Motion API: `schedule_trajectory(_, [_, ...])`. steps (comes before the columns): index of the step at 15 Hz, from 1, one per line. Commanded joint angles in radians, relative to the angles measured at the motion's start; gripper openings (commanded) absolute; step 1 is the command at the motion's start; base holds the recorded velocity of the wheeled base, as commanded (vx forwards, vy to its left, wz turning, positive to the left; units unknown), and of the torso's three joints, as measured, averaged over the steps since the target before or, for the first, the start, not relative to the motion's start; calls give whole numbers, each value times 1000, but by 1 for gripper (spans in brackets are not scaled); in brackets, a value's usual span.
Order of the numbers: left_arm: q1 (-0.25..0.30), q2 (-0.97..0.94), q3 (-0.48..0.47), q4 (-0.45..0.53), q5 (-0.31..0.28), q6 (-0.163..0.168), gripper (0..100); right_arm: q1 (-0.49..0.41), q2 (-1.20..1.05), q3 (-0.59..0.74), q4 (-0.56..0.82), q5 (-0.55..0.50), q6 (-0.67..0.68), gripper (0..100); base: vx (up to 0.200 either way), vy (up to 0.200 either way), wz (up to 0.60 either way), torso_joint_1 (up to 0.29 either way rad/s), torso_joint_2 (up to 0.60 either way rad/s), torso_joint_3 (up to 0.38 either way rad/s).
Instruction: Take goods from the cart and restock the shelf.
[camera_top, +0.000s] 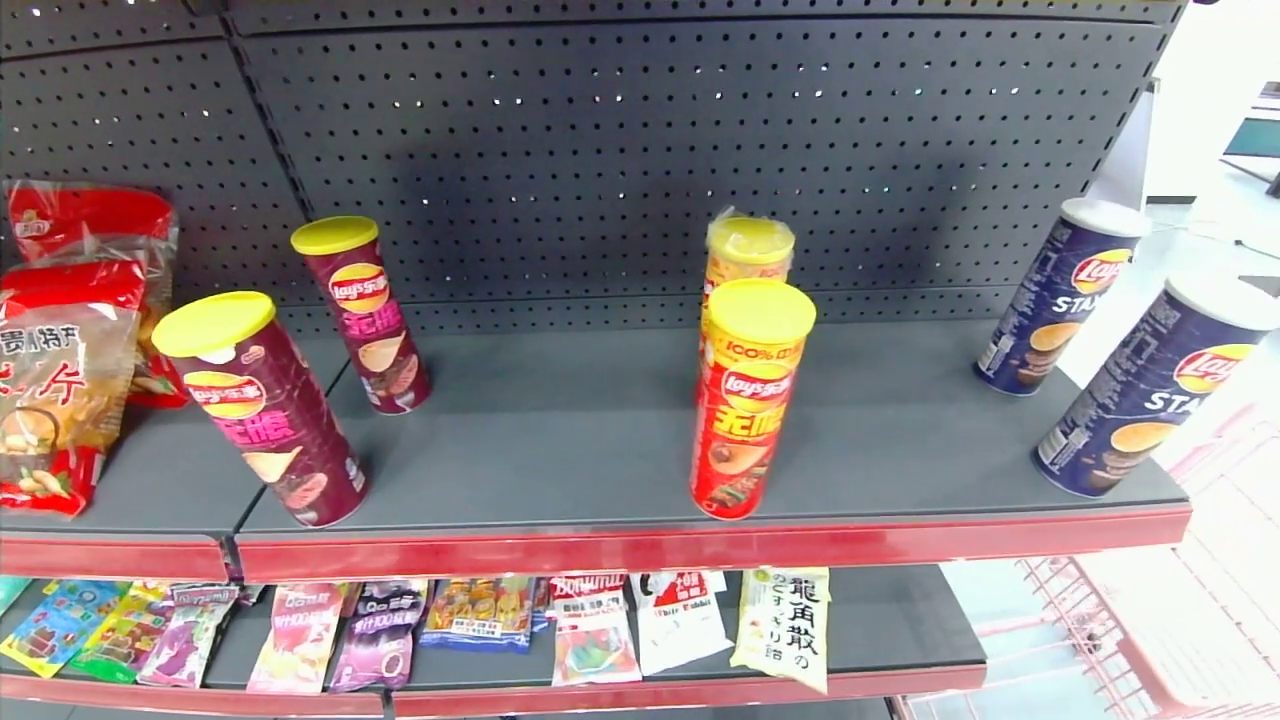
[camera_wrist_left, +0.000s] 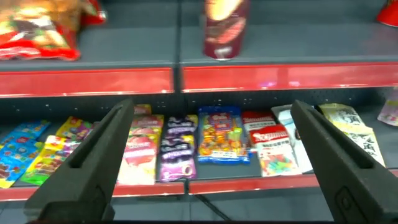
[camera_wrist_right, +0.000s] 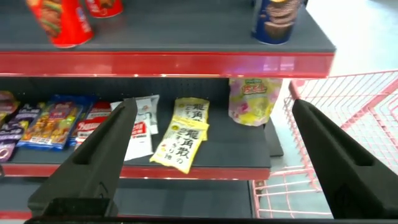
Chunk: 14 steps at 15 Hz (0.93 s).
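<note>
The upper shelf (camera_top: 600, 545) carries chip cans: two maroon cans (camera_top: 262, 410) (camera_top: 362, 315) on the left, two red and yellow cans (camera_top: 745, 400) (camera_top: 748, 245) in the middle, and two dark blue cans (camera_top: 1155, 385) (camera_top: 1060, 295) on the right. My left gripper (camera_wrist_left: 211, 162) is open and holds nothing, facing the lower shelf's candy packets (camera_wrist_left: 217, 134) below a maroon can (camera_wrist_left: 225, 28). My right gripper (camera_wrist_right: 211, 155) is also open with nothing in it, facing a yellow packet (camera_wrist_right: 186, 134), with the pink wire cart (camera_wrist_right: 348, 124) beside it.
Red snack bags (camera_top: 70, 340) stand at the upper shelf's left end. Flat packets (camera_top: 600, 630) line the lower shelf. A yellow-green bag (camera_wrist_right: 254, 99) stands at the lower shelf's right end. The cart's rim (camera_top: 1120, 620) shows at the lower right. The shelf has open gaps between can groups.
</note>
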Motion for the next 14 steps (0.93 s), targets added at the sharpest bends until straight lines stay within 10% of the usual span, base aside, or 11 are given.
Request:
schedule_trajectory(1, [-1, 1, 0, -1, 0, 0, 100, -1, 2, 0, 0, 1, -1, 100, 0, -200, 0, -2, -2, 7])
schedule_trajectory(14, [-1, 1, 0, -1, 0, -2, 100, -1, 2, 0, 0, 0, -1, 100, 31, -31, 0, 1, 0, 0])
